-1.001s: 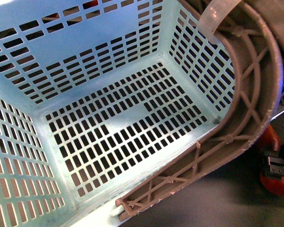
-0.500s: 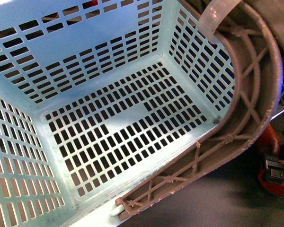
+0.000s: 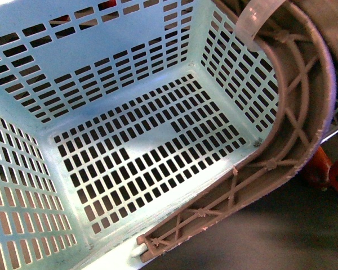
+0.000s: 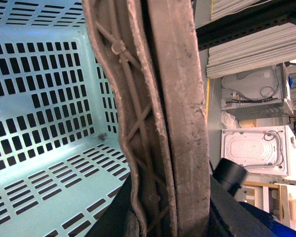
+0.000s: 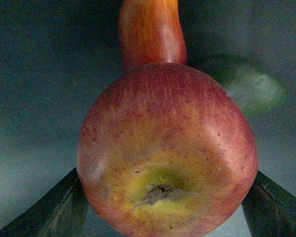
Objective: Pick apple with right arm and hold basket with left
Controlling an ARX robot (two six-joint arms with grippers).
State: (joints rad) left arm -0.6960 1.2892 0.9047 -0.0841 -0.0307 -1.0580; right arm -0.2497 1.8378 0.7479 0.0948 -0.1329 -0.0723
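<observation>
From the front camera I see the basket (image 3: 22, 79) filling almost the whole picture, from the left edge onward. It is tilted, and I look down into its slotted floor and walls. Nothing lies inside it. To the right of the floor, the brown handle (image 3: 296, 107) curves over the near rim. The white zip tie (image 3: 258, 19) is wrapped around it at the top. Below the handle a part of the dark bench (image 3: 281, 236) shows. At the right edge, behind the handle, there is a red shape (image 3: 322, 166). I cannot tell from this view which fruit it is.

In the left wrist view the handle (image 4: 180, 98) runs through the middle of the picture, very close to the camera, with the inside of the basket (image 4: 44, 89) beside it. The left gripper (image 4: 170, 222) has one dark jaw on each side of the handle, both touching it, so the jaws are clamped on the handle.

In the right wrist view the apple (image 5: 167, 148) sits between the jaws of the right gripper (image 5: 167, 180). The jaws press on it from both sides, so they are clamped on the apple. Its yellow end faces the camera. Beyond the apple, a long fruit (image 5: 150, 32), red and orange, lies on the grey bench (image 5: 44, 74). A blurred green fruit (image 5: 249, 84) lies near it.
</observation>
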